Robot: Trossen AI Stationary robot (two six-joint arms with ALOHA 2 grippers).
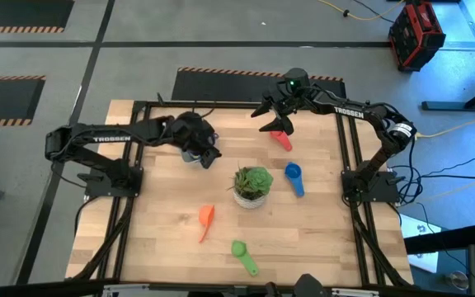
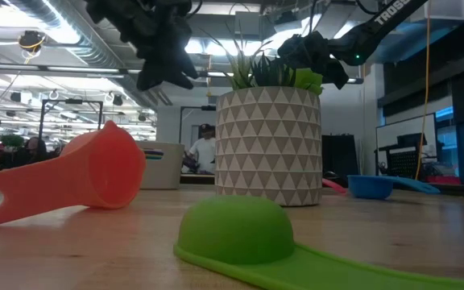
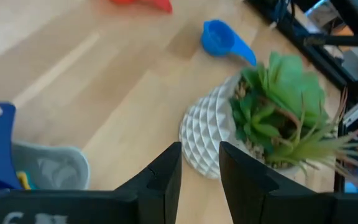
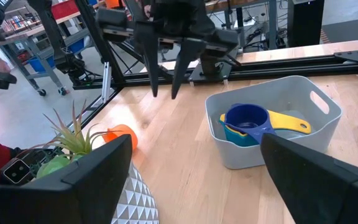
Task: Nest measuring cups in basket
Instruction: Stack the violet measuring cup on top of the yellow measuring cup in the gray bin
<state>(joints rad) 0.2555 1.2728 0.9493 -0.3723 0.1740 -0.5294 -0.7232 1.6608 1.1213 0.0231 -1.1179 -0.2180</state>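
The basket (image 4: 278, 124) stands on the table left of the plant, with a dark blue cup (image 4: 246, 118) on top of a light blue one and a yellow one, whose handle (image 4: 291, 127) sticks out. My left gripper (image 3: 201, 171) hovers beside the basket (image 1: 192, 153), on its plant side. It is open by a narrow gap and empty. My right gripper (image 4: 191, 180) is wide open and empty, above the red cup (image 1: 281, 139) near the far edge. A blue cup (image 1: 293, 177), an orange cup (image 1: 206, 221) and a green cup (image 1: 242, 256) lie loose on the table.
A white patterned pot with a green plant (image 1: 252, 186) stands mid-table between the basket and the blue cup (image 3: 219, 37). Black frame rails (image 1: 349, 157) run along the table's sides. In the low view the green cup (image 2: 236, 229) and orange cup (image 2: 95, 177) lie close to the near edge.
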